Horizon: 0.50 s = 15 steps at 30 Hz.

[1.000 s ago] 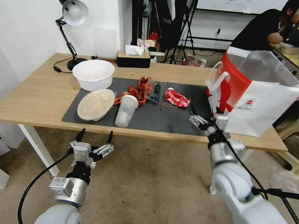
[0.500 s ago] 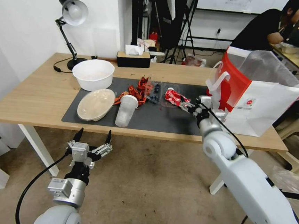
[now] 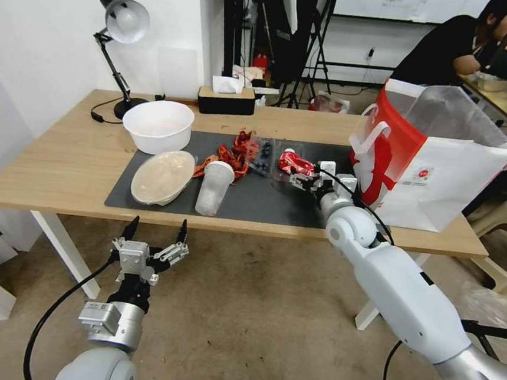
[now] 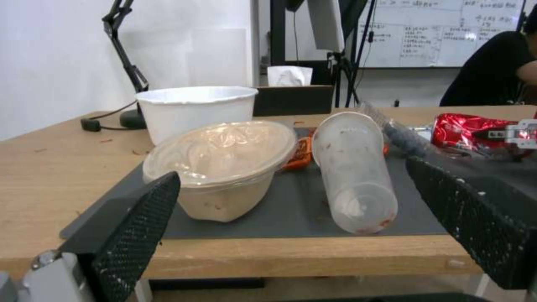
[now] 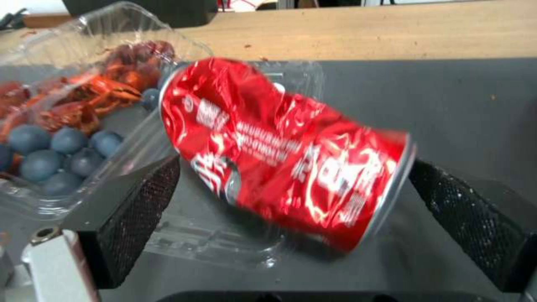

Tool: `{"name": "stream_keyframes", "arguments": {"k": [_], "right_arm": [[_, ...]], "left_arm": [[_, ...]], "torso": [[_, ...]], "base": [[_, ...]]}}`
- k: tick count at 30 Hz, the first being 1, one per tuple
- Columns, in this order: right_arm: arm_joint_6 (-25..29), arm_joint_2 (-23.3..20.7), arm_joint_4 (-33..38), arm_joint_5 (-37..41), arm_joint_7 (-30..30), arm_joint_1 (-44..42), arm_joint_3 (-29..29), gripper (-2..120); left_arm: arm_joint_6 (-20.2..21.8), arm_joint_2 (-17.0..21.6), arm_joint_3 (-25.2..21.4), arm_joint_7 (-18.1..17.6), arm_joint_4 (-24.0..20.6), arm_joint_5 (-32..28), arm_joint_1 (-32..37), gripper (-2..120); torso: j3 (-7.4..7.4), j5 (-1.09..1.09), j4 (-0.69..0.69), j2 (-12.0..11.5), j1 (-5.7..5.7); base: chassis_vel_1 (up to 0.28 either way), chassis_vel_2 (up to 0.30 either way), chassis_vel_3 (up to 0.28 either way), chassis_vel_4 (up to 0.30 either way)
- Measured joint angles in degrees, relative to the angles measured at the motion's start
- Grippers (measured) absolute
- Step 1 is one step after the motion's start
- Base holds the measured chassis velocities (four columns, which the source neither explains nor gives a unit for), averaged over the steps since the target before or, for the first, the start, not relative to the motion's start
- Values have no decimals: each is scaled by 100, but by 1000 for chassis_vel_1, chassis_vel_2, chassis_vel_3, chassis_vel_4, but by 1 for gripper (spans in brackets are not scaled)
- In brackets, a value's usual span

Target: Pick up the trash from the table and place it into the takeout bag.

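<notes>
Here we had our right gripper low over the dark mat, jaws spread wide with the crushed red can lying between them and neither pad yet touching it. The can rested partly on a clear plastic clamshell that held blueberries beside the left jaw, with red scraps beyond it. Our left gripper hung below the desk's near edge, jaws also wide, facing the lidded oval container and the frosted cup lying on its side. The takeout bag stood on the desk just beyond the right jaw's side.

The risk, as we judged it: the can lay slantwise across the jaws, so closing could pinch one corner and spin it free, or catch the clamshell's edge and drag it along, spilling berries. White lettering ran along the can, but we could not read it; the bag's small red logo was equally illegible.
</notes>
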Motion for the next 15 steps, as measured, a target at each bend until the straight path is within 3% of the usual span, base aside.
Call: {"name": "stream_keyframes", "arguments": {"k": [4, 8, 10, 15], "right_arm": [[22, 58, -106, -29, -12, 6, 1, 100], [53, 80, -120, -81, -34, -14, 27, 91], [90, 91, -141, -141, -47, -18, 54, 80], [131, 103, -207, -206, -74, -11, 103, 66]], "left_arm": [[-2, 8, -1, -1, 19, -3, -12, 100], [-2, 23, -7, -3, 43, -9, -25, 100], [-2, 33, -11, -4, 68, -12, -33, 100], [-13, 34, -6, -6, 98, -10, -33, 100]], "torso": [[0, 1, 0, 0, 0], [0, 0, 0, 0, 0], [0, 0, 0, 0, 0], [-1, 1, 0, 0, 0]], "base": [[0, 0, 0, 0], [0, 0, 0, 0], [0, 0, 0, 0], [0, 0, 0, 0]]}}
